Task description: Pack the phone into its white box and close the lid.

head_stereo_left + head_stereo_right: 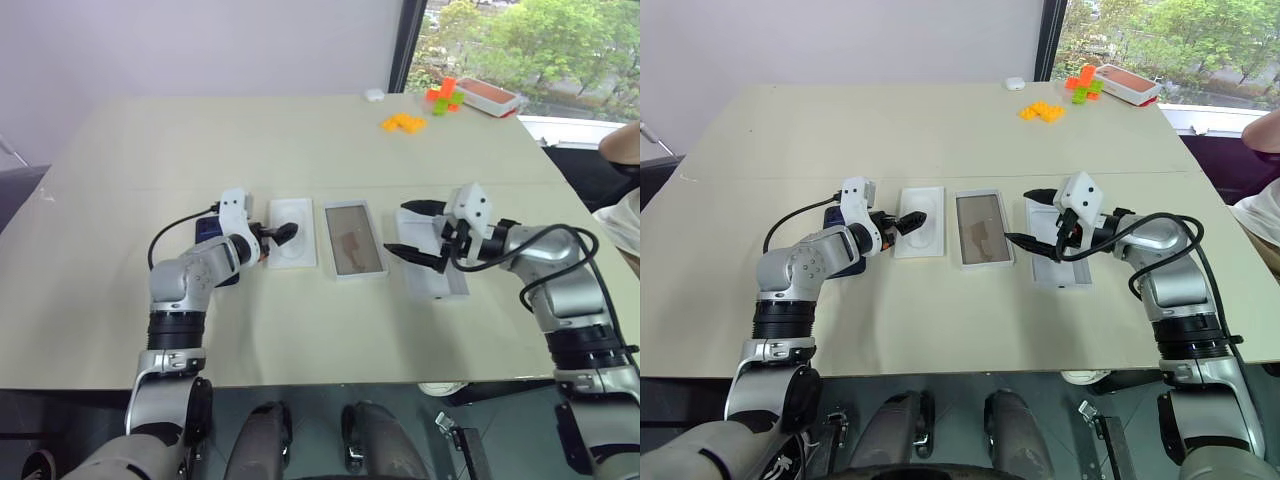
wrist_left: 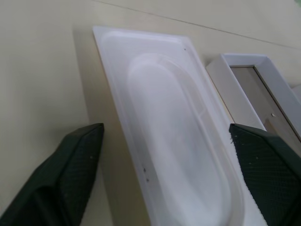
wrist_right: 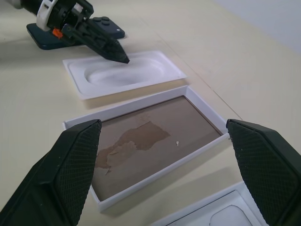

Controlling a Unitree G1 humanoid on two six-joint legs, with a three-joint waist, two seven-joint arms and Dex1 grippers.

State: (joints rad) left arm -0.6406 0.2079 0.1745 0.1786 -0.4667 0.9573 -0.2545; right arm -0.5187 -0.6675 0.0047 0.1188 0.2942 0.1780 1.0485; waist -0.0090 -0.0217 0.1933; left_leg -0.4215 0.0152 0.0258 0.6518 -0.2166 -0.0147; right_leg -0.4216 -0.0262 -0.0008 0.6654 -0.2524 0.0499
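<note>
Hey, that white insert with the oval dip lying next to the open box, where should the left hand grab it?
Take the white insert by its thin flat rim, across the two long edges, coming from above at the end nearest the left hand. It lies flat on the table, so the rim is the only graspable part; the white box sits close beside one long edge, leaving little room there.

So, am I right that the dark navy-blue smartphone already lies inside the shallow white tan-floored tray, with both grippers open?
Not quite: the shallow white tan-floored tray is empty, as the right wrist view shows. The dark navy-blue smartphone lies on the table behind the left gripper. Both grippers, including the right gripper, are indeed open.
</note>
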